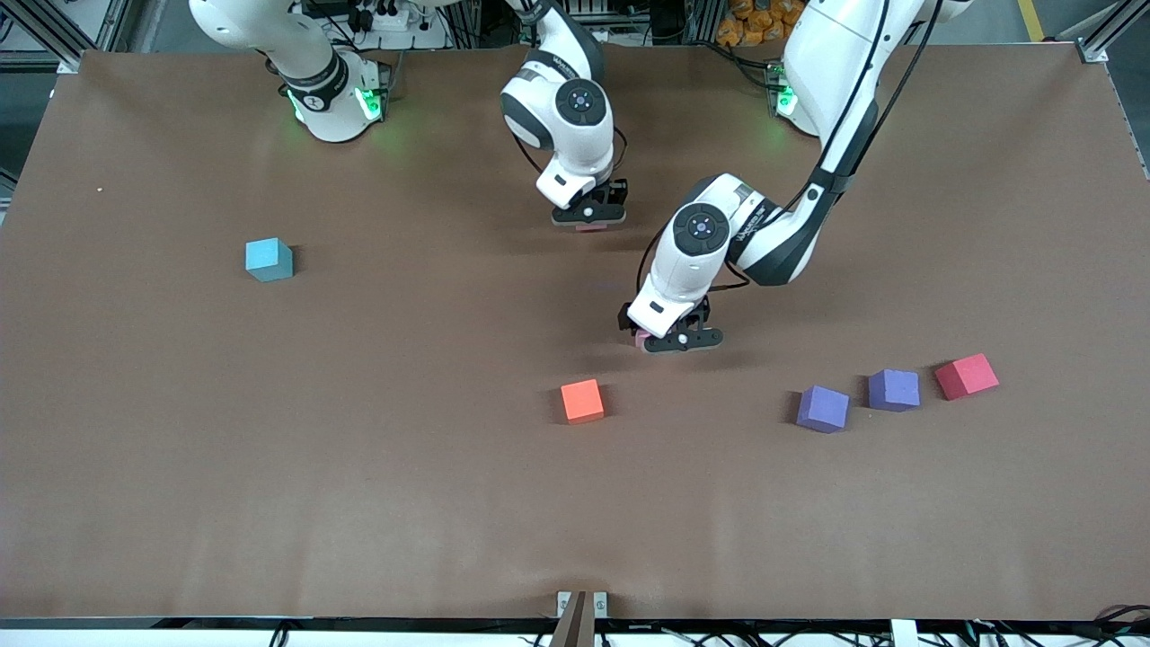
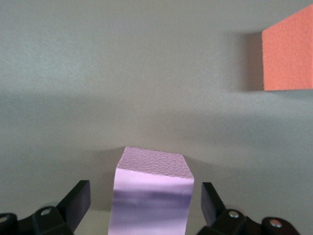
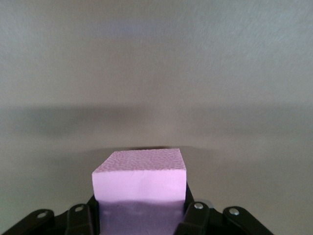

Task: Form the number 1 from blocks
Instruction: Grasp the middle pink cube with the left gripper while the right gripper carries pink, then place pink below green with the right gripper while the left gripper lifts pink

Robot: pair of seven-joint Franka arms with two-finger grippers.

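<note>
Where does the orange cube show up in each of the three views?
Front view: orange cube on the table, nearer the camera than the left gripper.
Left wrist view: at the picture's edge, past the pink block.
Right wrist view: not in it.
Shared landmark: that pink block.

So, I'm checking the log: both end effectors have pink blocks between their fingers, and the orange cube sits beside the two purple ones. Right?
Not quite. The front view shows the red cube beside the two purple ones; the orange cube sits alone, near the left end effector.
</note>
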